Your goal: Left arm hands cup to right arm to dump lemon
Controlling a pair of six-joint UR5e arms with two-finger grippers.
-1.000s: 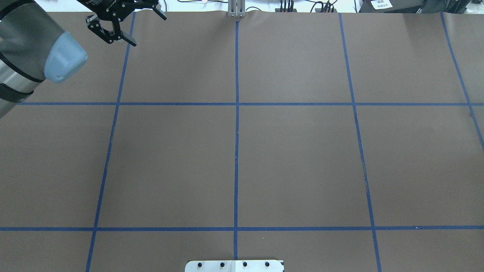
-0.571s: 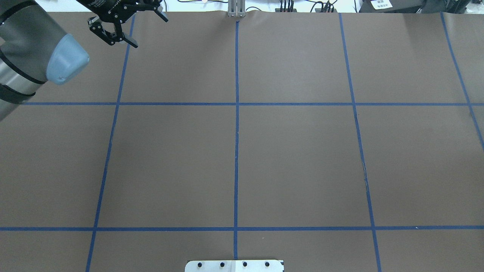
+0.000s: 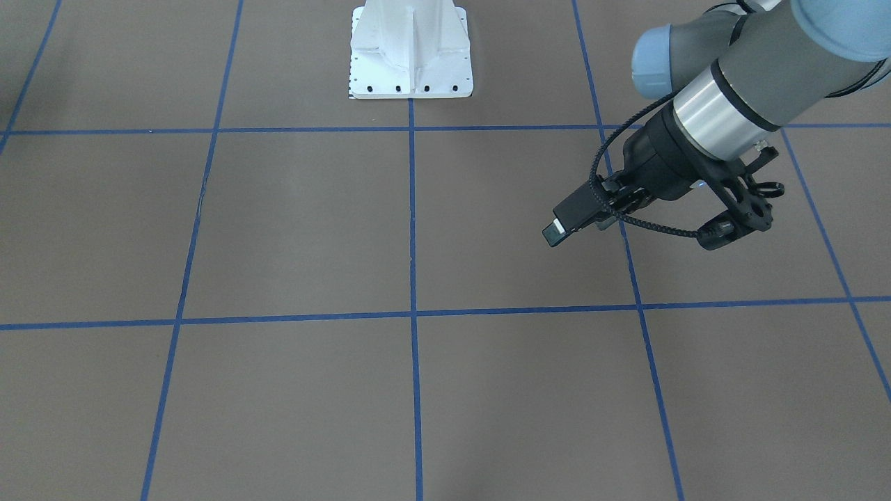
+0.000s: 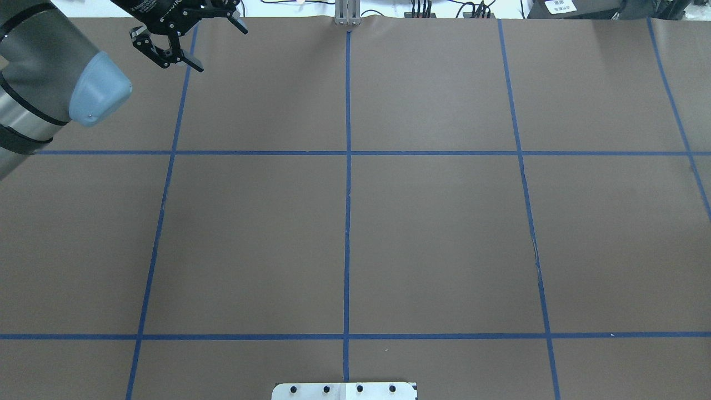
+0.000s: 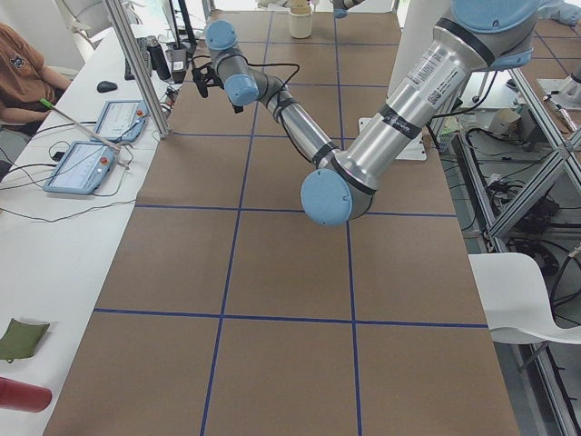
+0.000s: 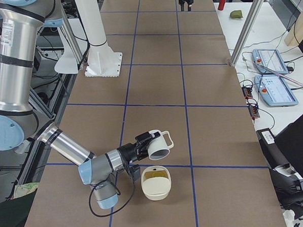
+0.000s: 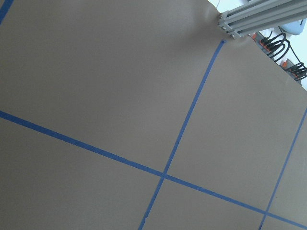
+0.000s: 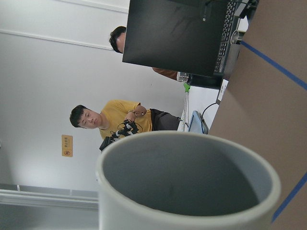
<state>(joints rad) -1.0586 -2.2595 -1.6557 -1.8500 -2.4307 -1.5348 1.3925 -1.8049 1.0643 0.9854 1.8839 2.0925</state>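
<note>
Tipping is judged to be the step in hand. The cup (image 6: pixel 157 143) is carried on its side at the right gripper (image 6: pixel 144 144), just above the cream bowl (image 6: pixel 157 196), with its mouth turned partly down toward the bowl. The fingers of this gripper are pressed on the cup. The lemon (image 6: pixel 155 180) is seen as a yellow-green patch inside the bowl. In the right wrist view the grey inside of the cup is shown, with nothing in it, so the dump is judged to be done or nearly done.

To do the step well, the mouth should be held over the middle of the bowl until it is sure that nothing remains inside. The cup should then be turned upright before it is taken away from the bowl. The bowl rim should not be touched, since the bowl is probably pushed easily.

The left gripper (image 4: pixel 219 48) is spread wide and nothing is held in it. It is placed well apart from the bowl, at the other end of the table (image 4: pixel 433 233).

No writing can be read. The lettering of the cup is not shown in any view. The label (image 5: pixel 427 64) on the left arm and the small wall sign (image 8: pixel 67 145) are too small to be read.
</note>
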